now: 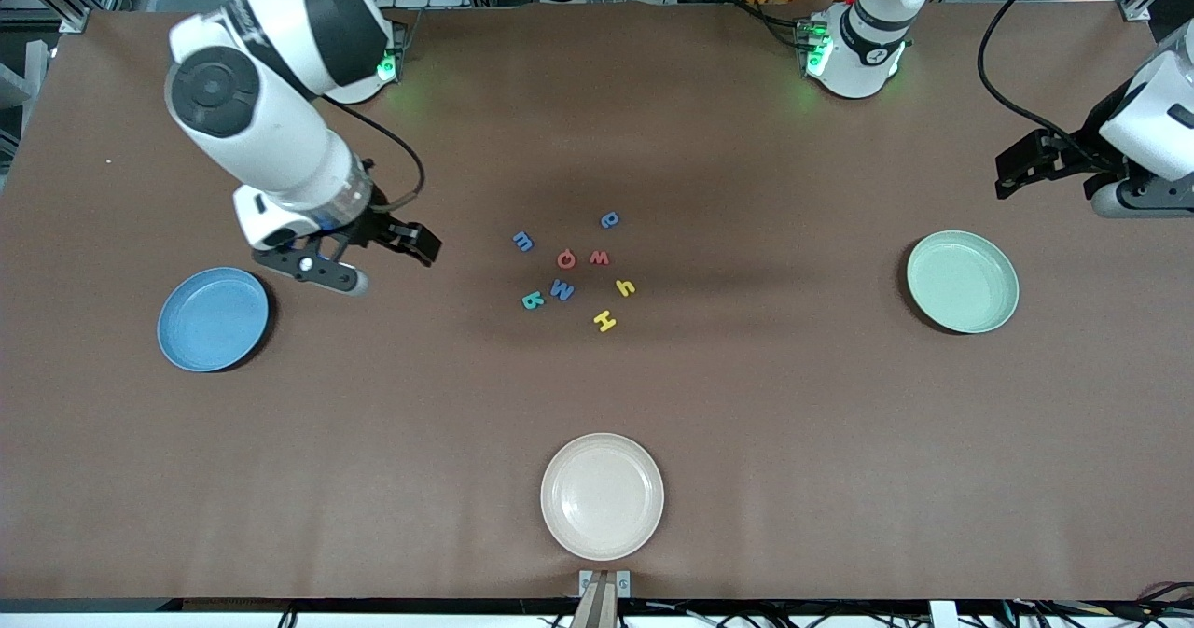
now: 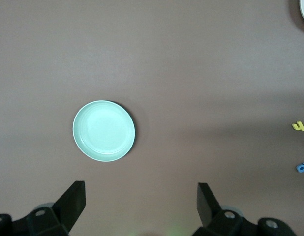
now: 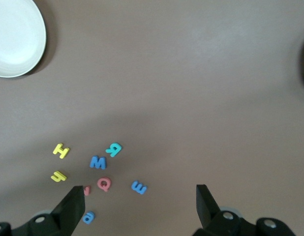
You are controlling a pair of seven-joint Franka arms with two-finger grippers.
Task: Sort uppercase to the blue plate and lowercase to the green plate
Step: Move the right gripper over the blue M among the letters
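Note:
Eight foam letters lie clustered mid-table. The uppercase ones are yellow H (image 1: 604, 320), blue M (image 1: 562, 289), red Q (image 1: 566, 258) and teal R (image 1: 532, 300). The lowercase ones are blue m (image 1: 523, 242), red w (image 1: 599, 258), blue a (image 1: 609, 220) and yellow h (image 1: 625, 287). The blue plate (image 1: 213, 318) sits toward the right arm's end, the green plate (image 1: 963, 281) toward the left arm's end. My right gripper (image 1: 368, 257) hangs open and empty between the blue plate and the letters (image 3: 98, 162). My left gripper (image 1: 1073, 180) hangs open and empty beside the green plate (image 2: 104, 131).
A cream-white plate (image 1: 602, 495) sits near the table edge closest to the front camera, in line with the letters. Brown table surface stretches between the letter cluster and each plate. Both arm bases stand along the edge farthest from the camera.

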